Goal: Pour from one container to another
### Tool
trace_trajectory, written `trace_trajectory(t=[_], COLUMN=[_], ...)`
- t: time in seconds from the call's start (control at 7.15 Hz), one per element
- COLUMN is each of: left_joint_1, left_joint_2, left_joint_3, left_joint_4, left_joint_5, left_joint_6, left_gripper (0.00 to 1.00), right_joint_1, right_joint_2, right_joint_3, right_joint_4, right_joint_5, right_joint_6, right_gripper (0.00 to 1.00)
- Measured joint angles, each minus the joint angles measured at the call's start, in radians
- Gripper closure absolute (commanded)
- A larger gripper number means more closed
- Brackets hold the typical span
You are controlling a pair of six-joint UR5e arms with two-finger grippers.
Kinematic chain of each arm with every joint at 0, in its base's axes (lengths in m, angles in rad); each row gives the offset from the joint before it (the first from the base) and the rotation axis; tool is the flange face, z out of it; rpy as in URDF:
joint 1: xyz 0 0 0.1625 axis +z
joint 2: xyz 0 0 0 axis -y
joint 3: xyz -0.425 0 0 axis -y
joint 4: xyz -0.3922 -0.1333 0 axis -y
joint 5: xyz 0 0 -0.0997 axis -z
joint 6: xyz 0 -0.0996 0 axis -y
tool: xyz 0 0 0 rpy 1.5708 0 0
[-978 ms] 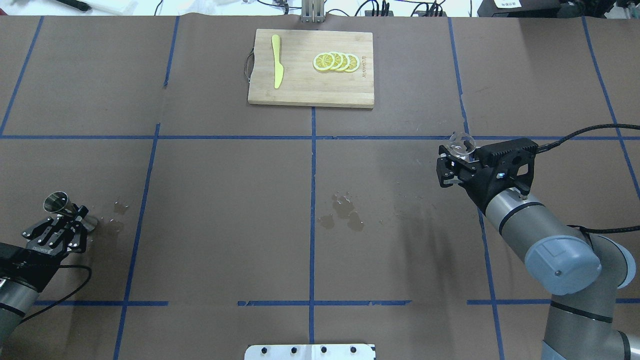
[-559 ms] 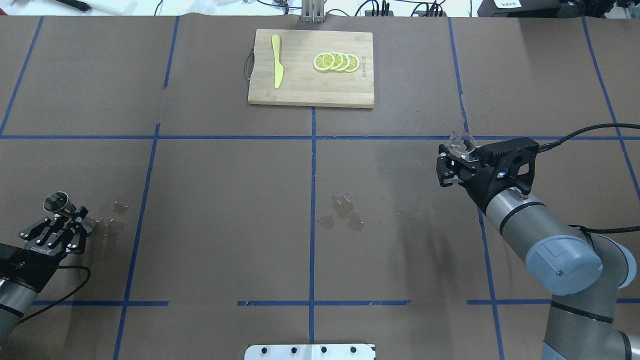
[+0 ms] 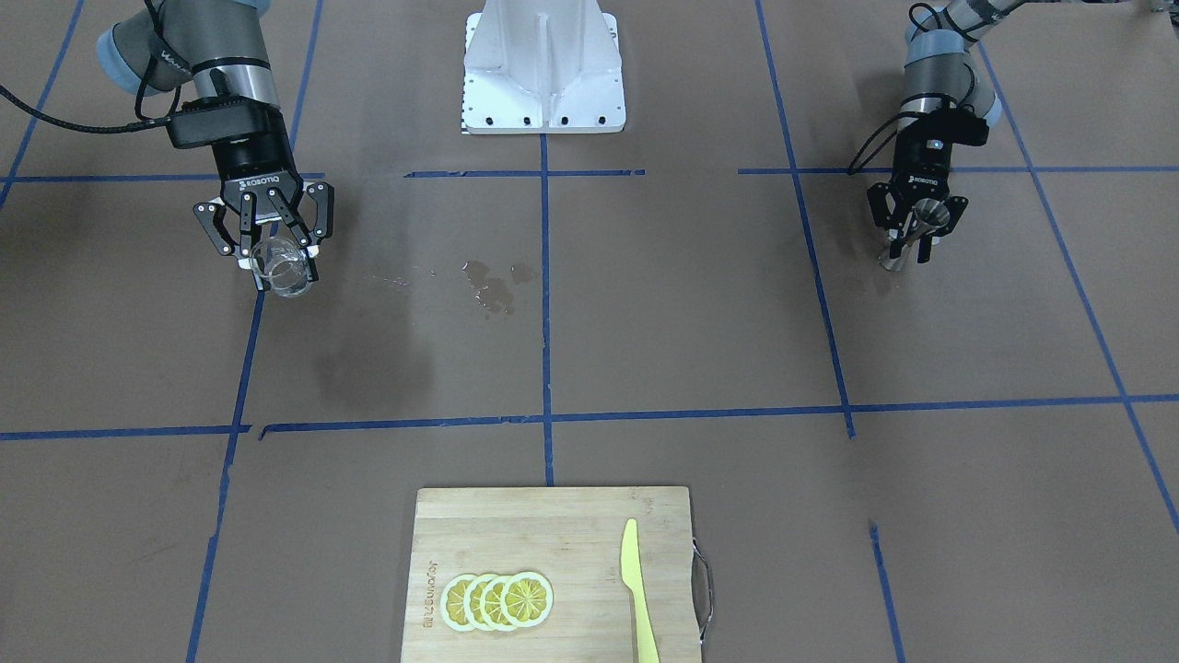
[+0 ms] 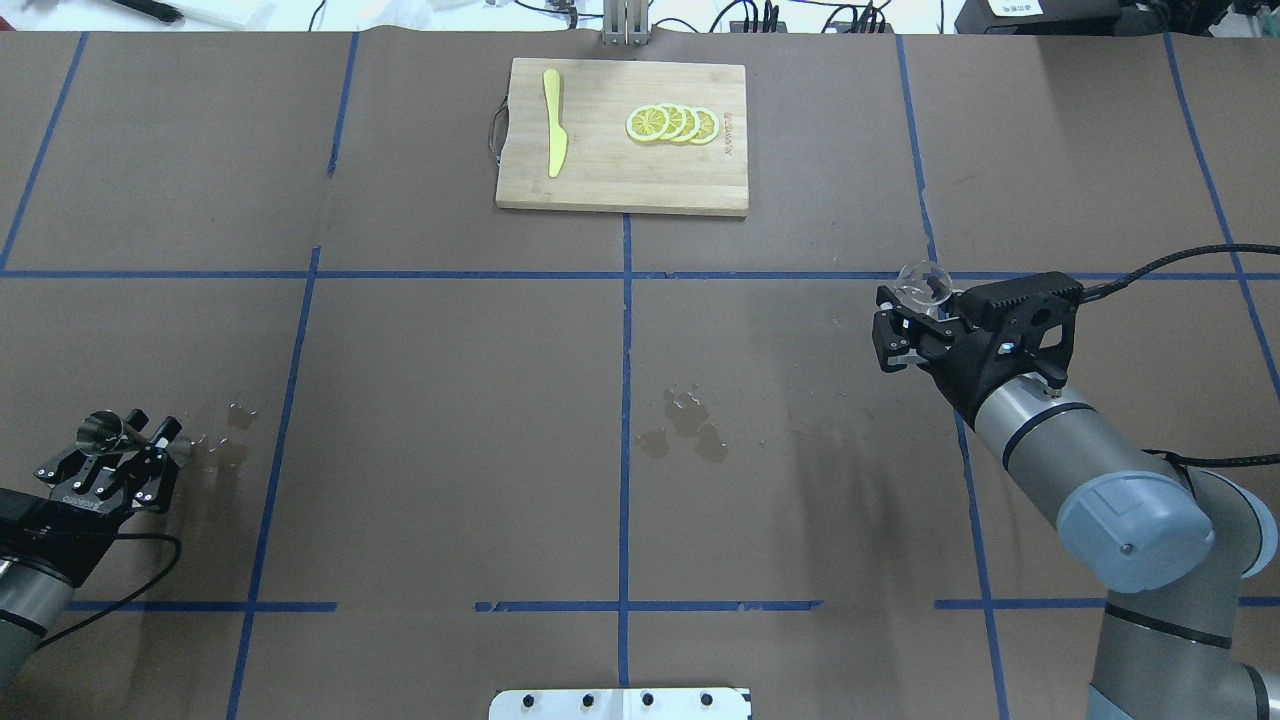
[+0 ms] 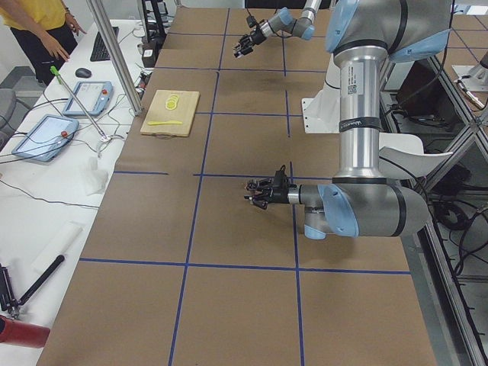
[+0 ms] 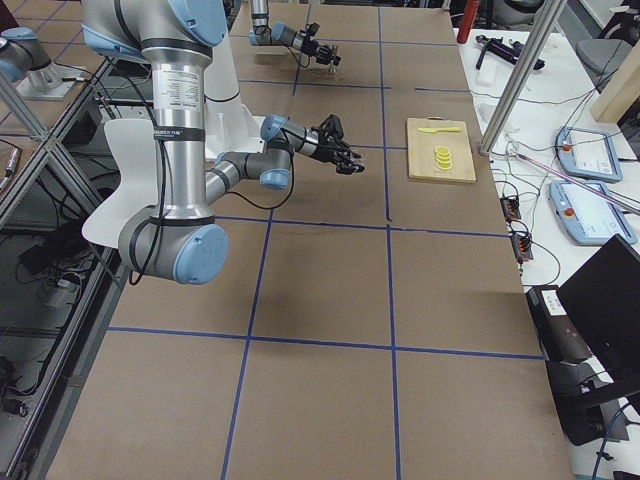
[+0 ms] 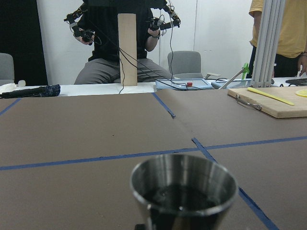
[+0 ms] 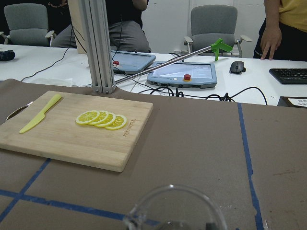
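Observation:
A small clear glass (image 4: 922, 283) is in my right gripper (image 4: 918, 298), which is shut on it above the table's right side. The front-facing view shows the same glass (image 3: 281, 270) between the fingers of that gripper (image 3: 279, 262). Its rim (image 8: 175, 211) fills the bottom of the right wrist view. At the near left, my left gripper (image 4: 135, 440) is opening around the metal jigger (image 4: 98, 433), low over the table. In the front-facing view this gripper (image 3: 915, 238) is letting go of the jigger (image 3: 898, 253) at far right. Dark liquid lies in the jigger's cup (image 7: 184, 187).
A wooden cutting board (image 4: 620, 185) at the far middle carries lemon slices (image 4: 672, 123) and a yellow knife (image 4: 553, 122). Wet spots (image 4: 685, 425) mark the paper at the centre, and smaller drops (image 4: 225, 432) lie beside the left gripper. People sit beyond the far edge.
My left gripper has barely moved at the near left edge with the jigger in it. The right gripper and the glass have barely shifted.

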State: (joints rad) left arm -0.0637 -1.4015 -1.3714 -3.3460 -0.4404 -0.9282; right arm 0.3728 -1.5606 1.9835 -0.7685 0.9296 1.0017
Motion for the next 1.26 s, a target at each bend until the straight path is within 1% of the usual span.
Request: trace_trajectory(t=[0.14, 0.56, 0.7, 0.98, 1.26], left_joint_1=[0.0, 0.002, 0.004, 0.008, 0.01], left_joint_2=[0.001, 0.019, 0.035, 0.108, 0.16], left_joint_3=[0.0, -0.013, -0.031, -0.105, -0.174], left_joint_4=[-0.001, -0.013, -0.016, -0.017, -0.013], left_joint_5=[-0.001, -0.013, -0.027, -0.103, -0.213], left_joint_6=[0.0, 0.0, 0.0, 0.0, 0.0], left_gripper=[0.0, 0.0, 0.0, 0.0, 0.0], right_joint_1=[0.0, 0.0, 0.0, 0.0, 0.0], right_joint_2=[0.0, 0.001, 0.001, 0.001, 0.002], right_joint_3=[0.001, 0.003, 0.006, 0.011, 0.014], right_joint_4=[0.0, 0.0, 0.0, -0.001, -0.003], right_joint_5=[0.0, 0.0, 0.0, 0.002, 0.006], right_joint_6=[0.0, 0.0, 0.0, 0.0, 0.0], right_gripper=[1.0, 1.0, 1.0, 1.0, 1.0])
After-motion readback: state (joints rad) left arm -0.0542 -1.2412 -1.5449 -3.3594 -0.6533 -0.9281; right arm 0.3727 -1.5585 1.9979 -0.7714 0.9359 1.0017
